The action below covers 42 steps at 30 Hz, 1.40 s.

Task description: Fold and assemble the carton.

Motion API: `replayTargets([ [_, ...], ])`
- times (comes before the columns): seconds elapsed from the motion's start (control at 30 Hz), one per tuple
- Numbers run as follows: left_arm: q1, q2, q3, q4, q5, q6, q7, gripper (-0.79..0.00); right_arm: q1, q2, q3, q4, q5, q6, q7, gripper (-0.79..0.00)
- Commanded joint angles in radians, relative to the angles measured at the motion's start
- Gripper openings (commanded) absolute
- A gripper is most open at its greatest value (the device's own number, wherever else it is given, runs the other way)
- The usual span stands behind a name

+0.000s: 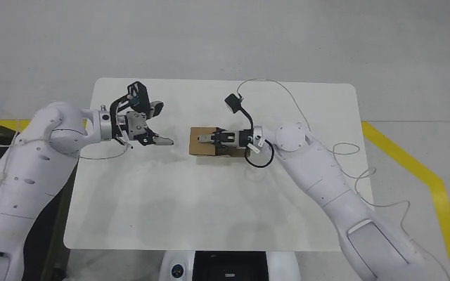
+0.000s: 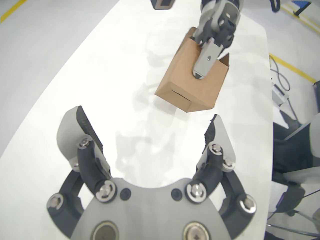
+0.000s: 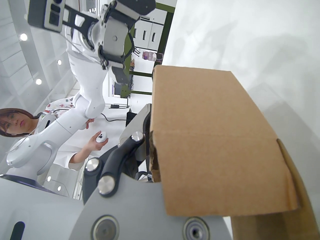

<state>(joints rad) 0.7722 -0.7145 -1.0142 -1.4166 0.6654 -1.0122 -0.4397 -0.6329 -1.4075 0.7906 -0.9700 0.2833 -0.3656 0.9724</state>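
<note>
The pale grey floor (image 1: 394,56), marked with yellow lines (image 1: 404,158), is surrounding a white table (image 1: 211,204) with rounded corners, and the table's matt top is carrying the work. A thin cable (image 1: 295,98) from the right arm is trailing over the table's far side.

The brown carton (image 1: 199,146) is held up in the air above the middle of the table, already standing up as a box. Its long axis is running across the table from one arm toward the other. One end is closed, with a tuck slit showing, and is facing the left arm; the other end is open, with its flaps unfolded, and is facing the right arm. The closed end is hanging clear above the table.

The right gripper (image 2: 203,58) is reaching in at the open end, and its fingers (image 2: 206,59) are pinching the carton's upper wall, one outside and the other apparently inside.

The left gripper (image 2: 147,113) is hovering over bare table near the closed end, apart from it, with its fingers (image 2: 82,123) spread wide. It is pointing along the carton's long axis, so the closed end is lying straight ahead of it. The right arm is the nearer one, and the open flaps are lying on its side.
</note>
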Motion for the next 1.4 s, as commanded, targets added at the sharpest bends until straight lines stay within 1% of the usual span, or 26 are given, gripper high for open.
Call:
replayTargets([
  [0.0,0.022,0.014,0.006,-0.023,0.143,0.000,0.147,0.000,0.010,-0.011,-0.014,0.028,0.013,0.003,0.000,-0.551],
  [0.07,0.033,0.025,0.018,-0.027,0.254,0.000,0.252,0.000,0.018,-0.020,-0.029,0.054,0.016,-0.001,-0.001,-0.542],
  [0.13,0.037,0.031,0.032,0.001,0.332,0.000,0.365,0.000,0.027,-0.028,-0.037,0.077,0.020,-0.006,-0.002,-0.539],
  [0.23,0.024,0.034,0.059,0.037,0.426,0.000,0.485,0.000,0.038,-0.039,-0.047,0.108,0.020,-0.014,-0.007,-0.526],
  [0.33,0.008,0.033,0.088,0.057,0.490,0.000,0.566,0.000,0.042,-0.044,-0.048,0.138,0.019,-0.029,-0.009,-0.493],
  [0.47,-0.001,0.031,0.127,0.070,0.541,0.000,0.641,0.000,0.035,-0.042,-0.037,0.157,0.012,-0.039,-0.004,-0.403],
  [0.5,-0.004,0.030,0.136,0.074,0.551,0.000,0.653,0.000,0.033,-0.041,-0.034,0.156,0.009,-0.038,-0.006,-0.369],
  [0.53,-0.008,0.029,0.144,0.077,0.559,0.000,0.663,0.000,0.030,-0.039,-0.031,0.156,0.006,-0.035,-0.008,-0.345],
  [0.57,-0.011,0.027,0.152,0.082,0.562,0.000,0.673,0.000,0.028,-0.037,-0.026,0.155,0.000,-0.035,-0.006,-0.339],
  [0.73,-0.034,0.015,0.185,0.096,0.570,0.000,0.696,0.000,0.004,-0.020,0.009,0.126,-0.015,-0.034,-0.004,-0.332],
  [0.8,-0.043,0.007,0.205,0.102,0.561,0.000,0.698,0.000,-0.016,-0.007,0.035,0.093,-0.021,-0.027,0.001,-0.332],
  [0.93,-0.058,-0.010,0.239,0.116,0.542,0.000,0.676,0.000,-0.058,0.019,0.081,0.014,-0.042,-0.005,0.017,-0.323],
  [1.07,-0.080,-0.035,0.269,0.143,0.512,0.002,0.637,0.000,-0.113,0.052,0.143,-0.075,-0.088,0.031,0.023,-0.320],
  [1.23,-0.101,-0.064,0.297,0.161,0.480,0.014,0.598,0.000,-0.177,0.086,0.216,-0.153,-0.136,0.062,0.037,-0.363],
  [1.3,-0.110,-0.075,0.304,0.168,0.469,0.016,0.587,0.000,-0.200,0.100,0.251,-0.195,-0.148,0.073,0.043,-0.413],
  [1.37,-0.116,-0.084,0.308,0.173,0.459,0.017,0.578,0.000,-0.219,0.113,0.289,-0.242,-0.158,0.086,0.049,-0.486],
])
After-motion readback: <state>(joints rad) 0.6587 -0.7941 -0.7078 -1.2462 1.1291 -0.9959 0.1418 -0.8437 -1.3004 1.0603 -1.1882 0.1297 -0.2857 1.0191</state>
